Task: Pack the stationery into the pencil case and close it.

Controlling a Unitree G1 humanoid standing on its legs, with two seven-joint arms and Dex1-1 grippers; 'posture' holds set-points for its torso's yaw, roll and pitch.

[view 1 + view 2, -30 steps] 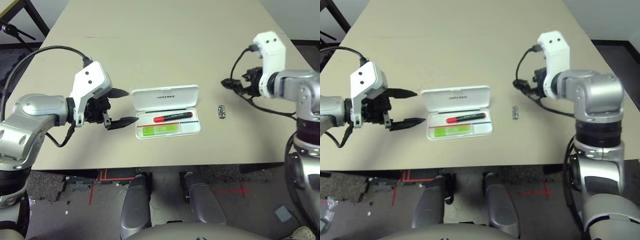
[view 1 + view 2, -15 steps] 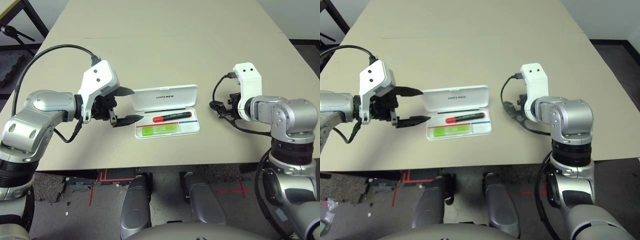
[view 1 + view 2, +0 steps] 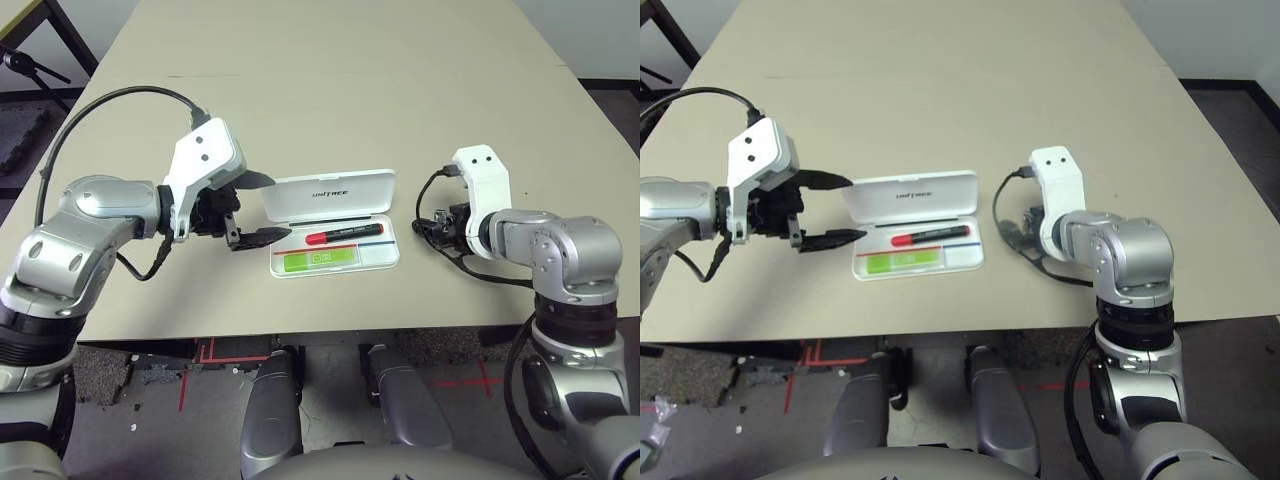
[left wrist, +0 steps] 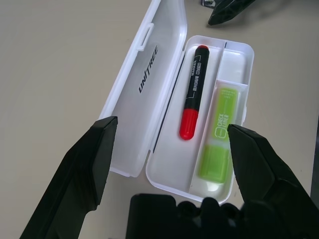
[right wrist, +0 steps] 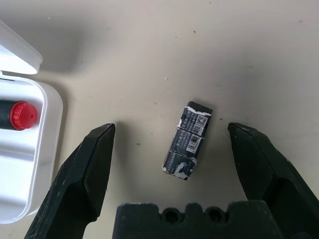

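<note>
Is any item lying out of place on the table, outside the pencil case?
Yes. A small dark piece lies on the bare table beside the open pencil case, while the red marker and green piece are already inside.

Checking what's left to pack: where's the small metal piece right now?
The small metal piece lies on the table, right of the open pencil case, between the open right gripper's fingers, untouched.

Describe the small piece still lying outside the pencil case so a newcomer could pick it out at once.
Start at the open white pencil case mid-table, holding a red marker and a green stick. Just beyond its end nearest the robot's right arm, between the spread fingers of the right gripper, lies a tiny dark block on the bare tabletop. It alone is dark, barcode-labelled and outside the case.
</note>
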